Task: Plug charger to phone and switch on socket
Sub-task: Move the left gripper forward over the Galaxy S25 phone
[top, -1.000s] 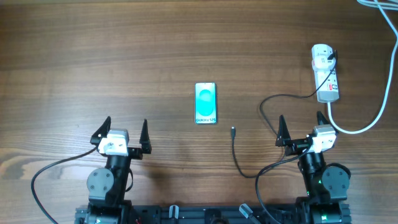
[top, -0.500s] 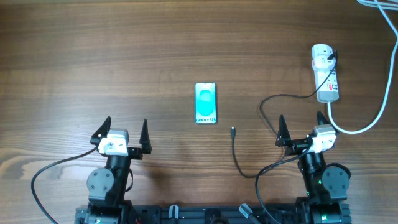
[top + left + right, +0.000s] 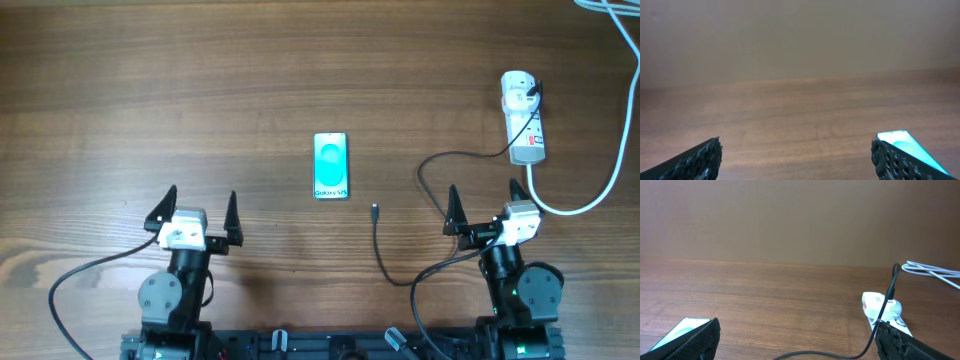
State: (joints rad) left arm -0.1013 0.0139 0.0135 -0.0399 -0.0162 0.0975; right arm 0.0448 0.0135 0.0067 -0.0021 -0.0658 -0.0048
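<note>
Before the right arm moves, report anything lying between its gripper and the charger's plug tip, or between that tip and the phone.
Only a loop of the charger's own cable crosses the line between the right gripper and the plug tip. From the tip to the phone, nothing visible lies in the way.

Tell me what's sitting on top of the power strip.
A white plug sits on the far end of the power strip, the black charger cable leaving it. The outlet beneath is covered.
</note>
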